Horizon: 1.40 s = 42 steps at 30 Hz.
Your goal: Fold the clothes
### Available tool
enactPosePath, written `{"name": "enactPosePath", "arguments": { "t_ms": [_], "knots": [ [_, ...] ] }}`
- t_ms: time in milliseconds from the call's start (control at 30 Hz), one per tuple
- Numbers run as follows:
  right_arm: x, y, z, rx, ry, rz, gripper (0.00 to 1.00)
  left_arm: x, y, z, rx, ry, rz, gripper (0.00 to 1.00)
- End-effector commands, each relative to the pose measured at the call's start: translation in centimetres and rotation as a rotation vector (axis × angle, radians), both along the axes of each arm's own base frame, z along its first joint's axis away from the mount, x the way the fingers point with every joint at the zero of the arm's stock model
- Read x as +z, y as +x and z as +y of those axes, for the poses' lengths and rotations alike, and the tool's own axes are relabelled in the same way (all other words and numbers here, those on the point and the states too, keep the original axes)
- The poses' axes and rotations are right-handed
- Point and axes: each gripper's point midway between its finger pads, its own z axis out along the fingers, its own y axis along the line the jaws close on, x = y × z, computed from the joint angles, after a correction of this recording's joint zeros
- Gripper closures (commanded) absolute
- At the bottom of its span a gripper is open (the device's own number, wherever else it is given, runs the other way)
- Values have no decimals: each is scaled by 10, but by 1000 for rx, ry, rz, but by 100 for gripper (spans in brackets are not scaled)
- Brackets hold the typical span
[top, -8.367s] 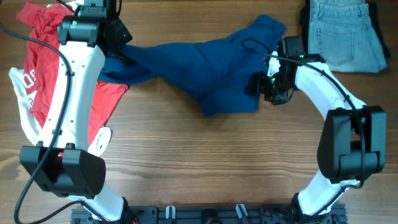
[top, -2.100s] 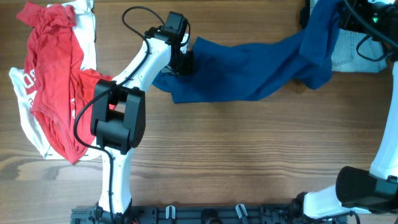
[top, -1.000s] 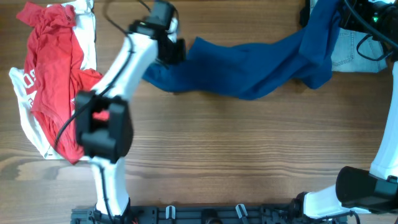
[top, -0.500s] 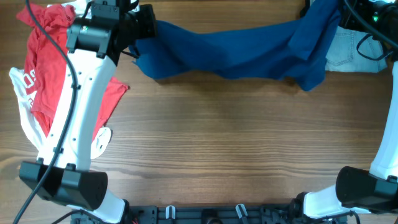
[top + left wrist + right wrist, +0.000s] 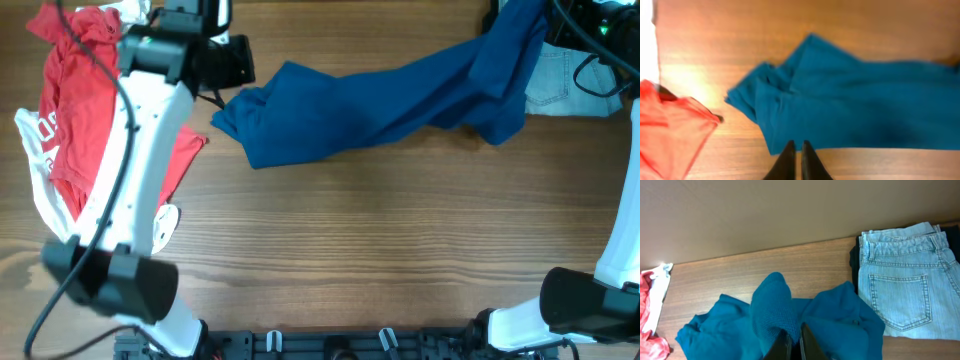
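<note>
- Two grippers are being recorded, and both are being shown with their fingers pressed together.
- Left gripper (image 5: 797, 146): the fingers are being held shut with only a thin slit between the tips. No fabric is being seen pinched there.
- In the left wrist view these tips are being shown over the near edge of the dark blue shirt (image 5: 380, 105). They are not touching the cloth.
- Right gripper (image 5: 791, 334): the fingers are being held closed on a bunched fold of the dark blue shirt. The cloth is being drawn up into a ridge at the fingertips.
- The dark blue shirt is being stretched as a long slanting band across the far part of the table (image 5: 380, 250).
- Its left end is being seen crumpled into folds and lying flat on the wood, near the left arm.
- Its right end is being held raised at the far right corner, where the fabric is being gathered under the right gripper.
- The folded light blue jeans (image 5: 575, 90) are being partly covered along their left side by the raised end of the shirt.
- The red shirt (image 5: 80, 110) is being seen bunched at the left edge of the table. Its nearest corner is lying close to the crumpled end of the dark blue shirt, with a strip of bare wood showing between the two.
</note>
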Motion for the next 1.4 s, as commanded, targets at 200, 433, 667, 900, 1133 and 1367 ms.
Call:
{"name": "enactPosePath", "arguments": {
  "t_ms": [200,433,667,900,1133,1367],
  "knots": [
    [-2,3,-3,-4,-19,3,96,-126,24,-31,-41,-5,246,69],
    [-3,3,-6,-18,-30,9,96,-162,35,-22,-6,5,285,48],
    [-3,3,-7,-19,-31,11,96,-179,46,-22,-52,21,268,40],
    [-3,3,-7,-22,-33,11,96,-201,44,-22,-100,46,301,42],
    [-4,2,-8,-26,-37,13,96,-200,49,-26,-105,32,280,47],
    [-4,2,-11,-40,-49,16,96,-199,47,-30,-114,8,287,70]
  ]
}}
